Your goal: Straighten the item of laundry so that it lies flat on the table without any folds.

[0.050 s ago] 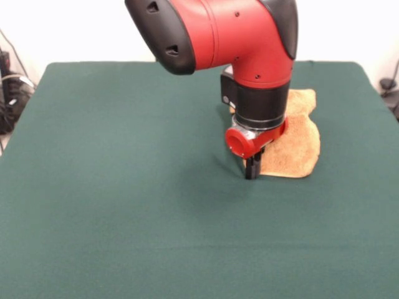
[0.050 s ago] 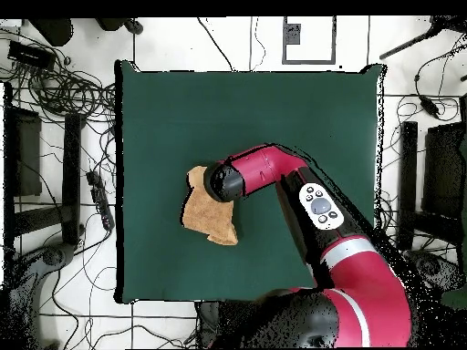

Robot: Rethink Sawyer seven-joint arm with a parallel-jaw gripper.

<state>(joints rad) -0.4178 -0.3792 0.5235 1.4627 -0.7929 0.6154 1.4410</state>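
The green tabletop [image 1: 124,218] is seen bare over most of its surface. The red and black arm [image 1: 249,50] is lowered over it, its wrist pointing straight down. The towel [image 1: 298,146] is found well in from every edge of the tabletop, nearer one side edge than the other; it is rumpled and irregular in outline, not spread square, and part of it is hidden behind the wrist. The pincer [image 1: 251,169] is set at the towel's edge, its dark tips down at the tabletop. The tips are pressed together, not spread.
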